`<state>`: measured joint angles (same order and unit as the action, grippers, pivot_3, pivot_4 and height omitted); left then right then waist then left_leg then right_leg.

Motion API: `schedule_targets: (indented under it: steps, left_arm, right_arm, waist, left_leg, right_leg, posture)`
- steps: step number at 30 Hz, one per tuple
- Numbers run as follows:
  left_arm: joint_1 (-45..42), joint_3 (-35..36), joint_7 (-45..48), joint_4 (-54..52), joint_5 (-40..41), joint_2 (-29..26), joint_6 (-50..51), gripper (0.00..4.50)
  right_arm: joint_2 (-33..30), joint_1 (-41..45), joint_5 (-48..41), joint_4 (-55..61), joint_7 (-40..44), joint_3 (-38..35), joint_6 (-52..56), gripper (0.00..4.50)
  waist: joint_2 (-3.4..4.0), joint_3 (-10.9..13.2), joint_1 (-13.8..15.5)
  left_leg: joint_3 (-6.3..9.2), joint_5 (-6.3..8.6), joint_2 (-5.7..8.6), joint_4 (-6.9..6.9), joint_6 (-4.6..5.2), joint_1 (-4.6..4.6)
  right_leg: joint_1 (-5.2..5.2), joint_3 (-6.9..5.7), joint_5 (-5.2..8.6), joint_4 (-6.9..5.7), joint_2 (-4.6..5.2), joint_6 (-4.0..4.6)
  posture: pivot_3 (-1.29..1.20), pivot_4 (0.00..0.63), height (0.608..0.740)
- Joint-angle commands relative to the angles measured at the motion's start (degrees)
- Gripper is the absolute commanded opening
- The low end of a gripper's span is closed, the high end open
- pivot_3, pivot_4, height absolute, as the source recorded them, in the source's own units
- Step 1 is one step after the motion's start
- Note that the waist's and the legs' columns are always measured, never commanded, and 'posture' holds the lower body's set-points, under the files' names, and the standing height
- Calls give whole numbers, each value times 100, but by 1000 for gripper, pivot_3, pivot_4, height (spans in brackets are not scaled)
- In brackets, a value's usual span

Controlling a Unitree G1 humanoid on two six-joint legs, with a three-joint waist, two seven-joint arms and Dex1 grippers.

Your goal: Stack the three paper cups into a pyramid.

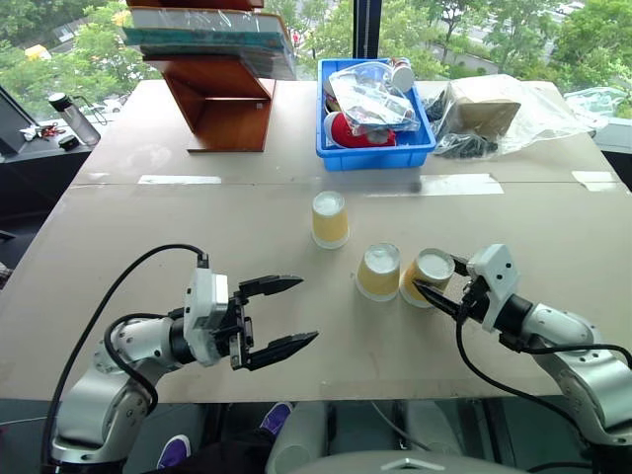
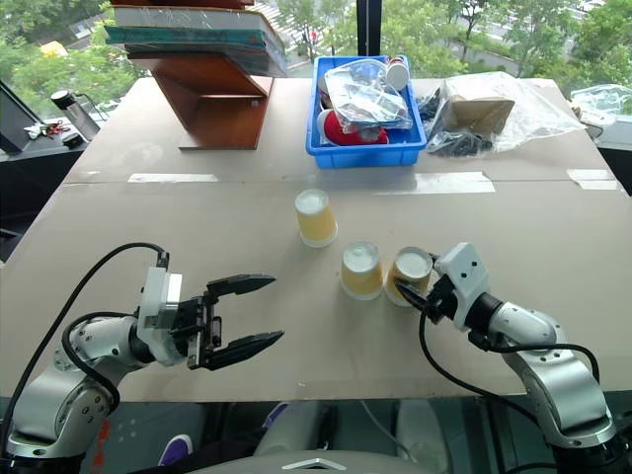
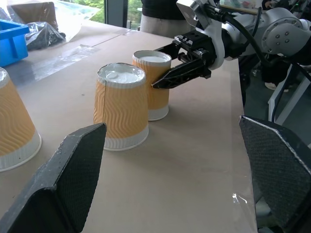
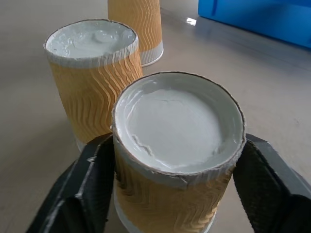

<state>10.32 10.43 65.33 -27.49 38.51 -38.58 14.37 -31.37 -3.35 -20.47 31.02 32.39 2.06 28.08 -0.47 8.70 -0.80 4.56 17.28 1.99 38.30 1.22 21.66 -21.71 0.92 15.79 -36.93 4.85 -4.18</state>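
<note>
Table: one tan surface, taped across the middle, carrying everything below.
Wooden stand: one, at the far left, with books on top.
Blue bin: one, at the far middle, full of clutter; a plastic-wrapped bundle lies just beside it.
Paper cups: three, all upside down on their rims, white bases up. The far cup stands alone, apart from the others. The middle cup and the right cup stand side by side, just about touching. None is stacked.
Left gripper: one, level, pointing right toward the cups, fingers wide apart and holding nothing, well short of the cups.
Right gripper: one, angled in from the right; fingers straddle the right cup, parted.
Right wrist view: fingers flank the right cup's sides, close against the ribbed wall; whether they still press it I cannot tell.
Left wrist view: the right gripper's near fingertip lies against that cup's side.
</note>
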Motion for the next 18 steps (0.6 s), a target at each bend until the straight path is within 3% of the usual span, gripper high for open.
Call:
schedule_targets:
  steps: [1,11,18]
  left_arm:
    - [31,6,-211,-101,0,68,-8,4500]
    - [-624,-9,-1031,414,-95,-29,767,4500]
    - [-2095,-613,-1292,1576,-719,-89,1257,4500]
  right_arm:
    - [-44,-116,89,-20,281,-53,-577,4433]
    - [-757,-829,-990,419,1600,-1619,-1226,4433]
    - [-1225,-1367,-2257,699,2316,-2850,-974,4433]
  waist:
    - [1,1,9]
    - [1,1,38]
    - [-4,0,24]
  left_leg:
    - [0,0,0,0,0,1]
    - [5,0,1,2,0,0]
    - [4,0,3,5,1,-1]
  right_leg:
    - [0,0,0,0,0,0]
    - [3,-4,0,-3,0,0]
    - [6,-4,0,-6,-2,-1]
  posture:
    - [0,150,740]
    - [0,150,740]
    - [0,150,740]
